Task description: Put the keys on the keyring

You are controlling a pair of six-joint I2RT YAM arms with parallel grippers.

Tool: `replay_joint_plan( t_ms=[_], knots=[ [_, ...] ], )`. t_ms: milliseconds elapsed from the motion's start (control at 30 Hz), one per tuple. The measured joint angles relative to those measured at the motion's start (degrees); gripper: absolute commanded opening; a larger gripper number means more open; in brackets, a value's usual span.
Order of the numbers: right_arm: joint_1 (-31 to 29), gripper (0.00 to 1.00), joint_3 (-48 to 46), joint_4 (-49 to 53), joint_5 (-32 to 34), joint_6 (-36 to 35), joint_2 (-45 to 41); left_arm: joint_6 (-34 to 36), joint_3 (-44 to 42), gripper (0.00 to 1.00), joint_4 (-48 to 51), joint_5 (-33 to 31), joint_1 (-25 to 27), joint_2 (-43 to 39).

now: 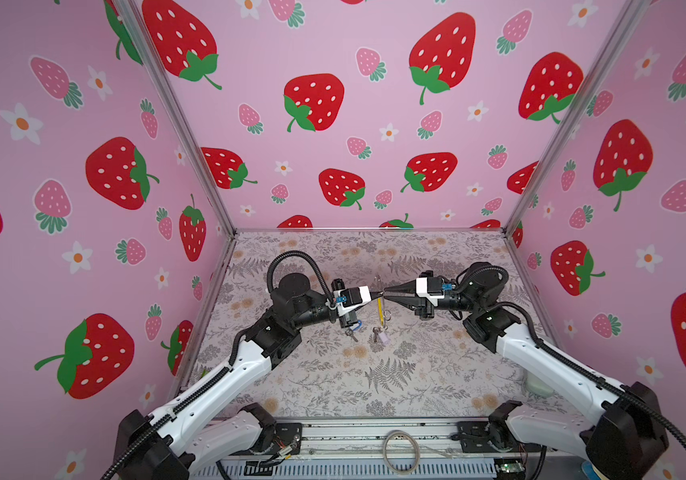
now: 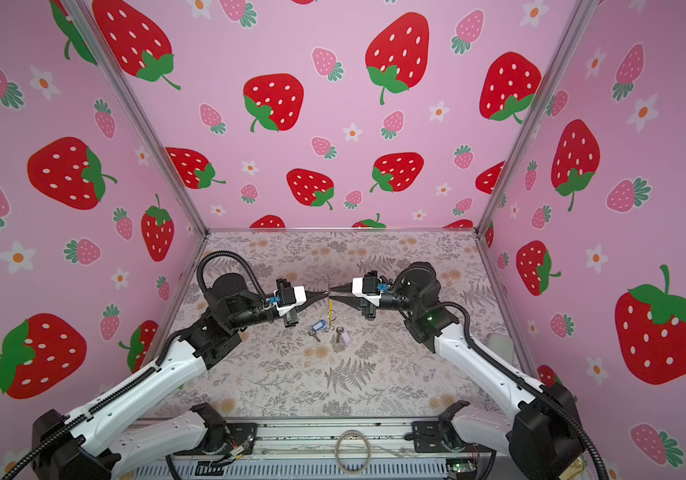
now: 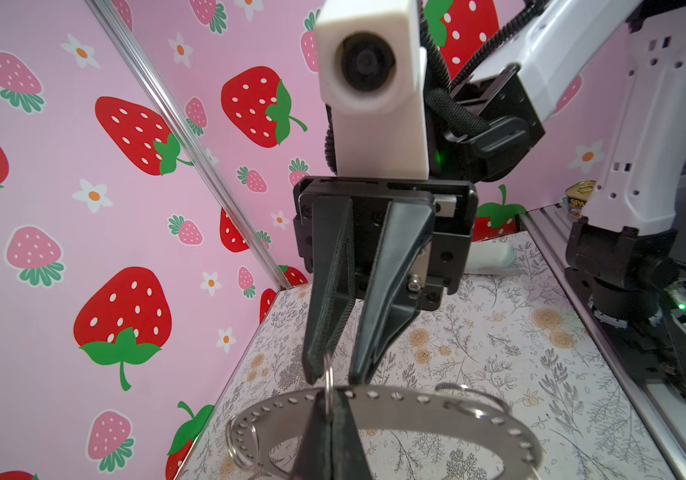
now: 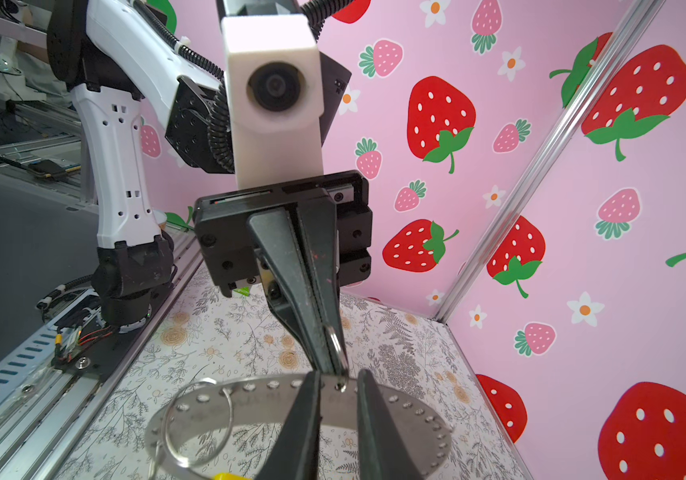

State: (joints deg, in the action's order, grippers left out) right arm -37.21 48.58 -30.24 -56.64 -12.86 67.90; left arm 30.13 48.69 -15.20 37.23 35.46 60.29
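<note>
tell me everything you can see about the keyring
The keyring is a large flat band of dull grey metal, punched with small holes along its edge, with a yellow section and thin wire loops threaded through holes. It is held off the table, edge-on in both top views. The left gripper is shut at its rim; the right gripper's open tips flank one loop. The keys are not on it.
</note>
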Motion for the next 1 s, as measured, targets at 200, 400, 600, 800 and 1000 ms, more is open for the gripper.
replay_joint_plan(
  t_ms=[200,400,600,800,1000],
  knots=[
    [0.00,0.17,0.02,0.04,-0.85,0.63,0.63,0.00,0.00,0.00,0.00,0.90,-0.13,0.00],
    [0.00,0.10,0.13,0.31,-1.46,1.03,0.94,0.07,0.04,0.00,0.04,1.38,-0.22,0.00],
    [0.17,0.10,0.94,0.24,-1.81,1.11,0.94,0.63,0.74,0.00,0.52,2.03,-0.22,0.00],
    [0.22,0.07,0.98,0.26,-2.60,1.25,1.16,1.22,0.96,0.00,1.03,2.40,-0.24,0.04],
    [0.22,0.06,1.01,0.31,-3.43,1.38,1.64,1.55,1.09,0.00,1.92,2.45,-0.33,0.09]
  ],
)
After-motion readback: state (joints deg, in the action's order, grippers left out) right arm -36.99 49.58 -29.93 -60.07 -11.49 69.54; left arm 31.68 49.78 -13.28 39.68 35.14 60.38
